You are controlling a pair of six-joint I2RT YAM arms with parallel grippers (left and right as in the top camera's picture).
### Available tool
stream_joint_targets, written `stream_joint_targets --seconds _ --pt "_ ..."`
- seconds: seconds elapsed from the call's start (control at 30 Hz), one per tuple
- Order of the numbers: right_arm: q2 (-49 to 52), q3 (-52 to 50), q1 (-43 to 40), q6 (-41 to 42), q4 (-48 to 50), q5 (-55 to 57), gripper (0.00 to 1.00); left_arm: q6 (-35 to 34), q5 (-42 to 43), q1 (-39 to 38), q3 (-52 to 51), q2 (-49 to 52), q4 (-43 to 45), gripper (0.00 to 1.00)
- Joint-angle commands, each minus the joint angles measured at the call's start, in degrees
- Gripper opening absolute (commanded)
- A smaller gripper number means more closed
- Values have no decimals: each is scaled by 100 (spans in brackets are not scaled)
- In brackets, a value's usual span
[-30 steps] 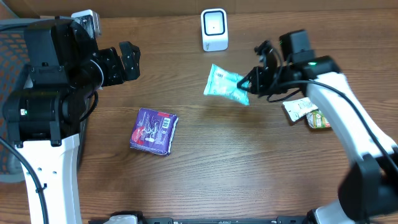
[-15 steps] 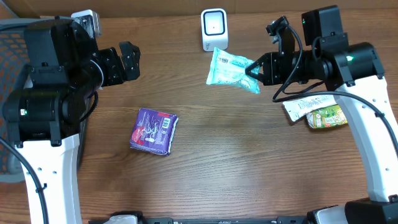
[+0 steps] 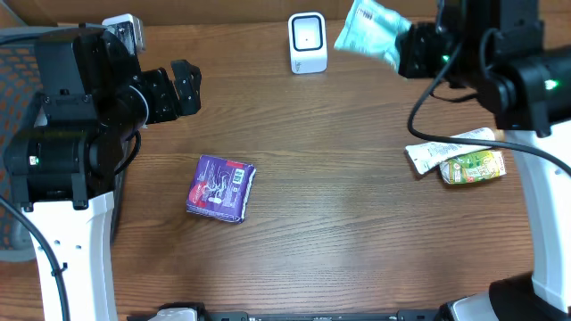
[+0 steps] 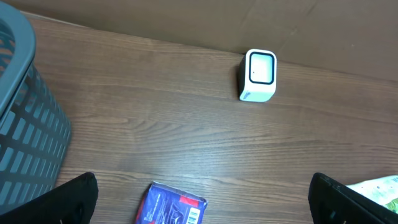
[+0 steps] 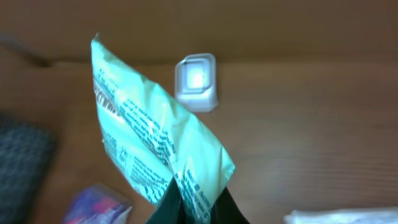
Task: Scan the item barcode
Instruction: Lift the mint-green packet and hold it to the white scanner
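My right gripper (image 3: 409, 45) is shut on a mint-green printed packet (image 3: 370, 28), held in the air at the back of the table, to the right of the white barcode scanner (image 3: 308, 42). In the right wrist view the packet (image 5: 155, 143) sticks up from my pinched fingers (image 5: 168, 202), with the scanner (image 5: 196, 81) behind it. My left gripper (image 3: 183, 89) hangs open at the left, nothing between its fingers (image 4: 78, 199). The scanner (image 4: 257, 75) also shows in the left wrist view.
A purple packet (image 3: 220, 186) lies left of centre on the wooden table; its top edge shows in the left wrist view (image 4: 175, 205). A white packet (image 3: 437, 152) and a green-orange one (image 3: 473, 167) lie at the right. A grey basket (image 4: 25, 130) stands at the far left.
My right arm has lifted the green packet up and toward the back right, from mid-table to beside the scanner. The left arm has not moved.
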Motion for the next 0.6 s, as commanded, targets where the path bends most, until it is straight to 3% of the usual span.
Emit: stream_joint_targets --seconds 0.0,0.1,0.17,0.33,0.57 --pt "614 87 514 -713 426 2492 4 111 22 -2 44 17 15 100" --pt "1357 87 925 -1161 1379 4540 4 111 22 -2 44 17 15 100" --pt "1764 87 1019 -1921 1939 4999 4 111 22 -2 44 17 15 99" --pt "2828 87 1104 -4669 3620 5276 4 111 22 -2 44 17 15 100" --pt "3821 83 1233 -7541 5792 5115 4 111 22 -2 44 17 15 100"
